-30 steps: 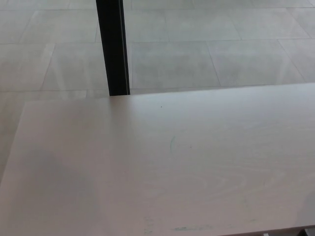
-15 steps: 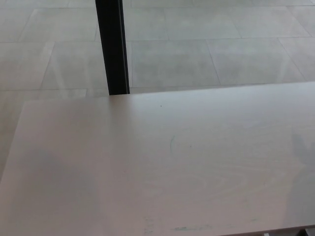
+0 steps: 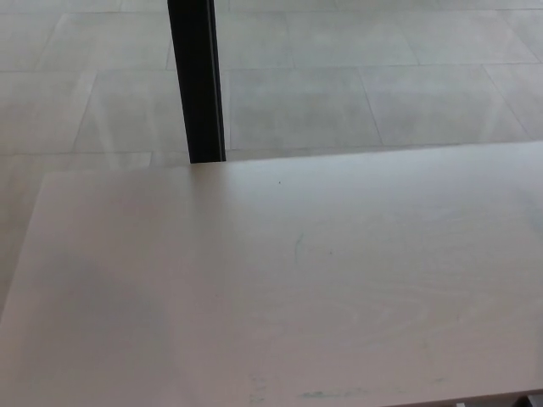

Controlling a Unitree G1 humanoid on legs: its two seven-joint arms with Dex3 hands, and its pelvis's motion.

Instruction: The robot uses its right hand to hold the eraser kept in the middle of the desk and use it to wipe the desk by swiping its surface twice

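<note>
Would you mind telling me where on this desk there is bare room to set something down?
Nearly the whole desk is bare, from its far edge by the black post to the near edge. Only faint greenish marks sit near the front edge, and a thin one at the middle. No eraser or hand shows, and nowhere is crowded.

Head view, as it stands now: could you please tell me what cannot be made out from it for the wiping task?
- Eraser: none shows on the desk; the head view cannot say where it is.
- Either robot hand: neither is in view.
- Desk: cut off by the right and bottom edges.
- Black post: its top is cut off by the upper edge.
- Faint marks at the near edge: too small to identify.
</note>
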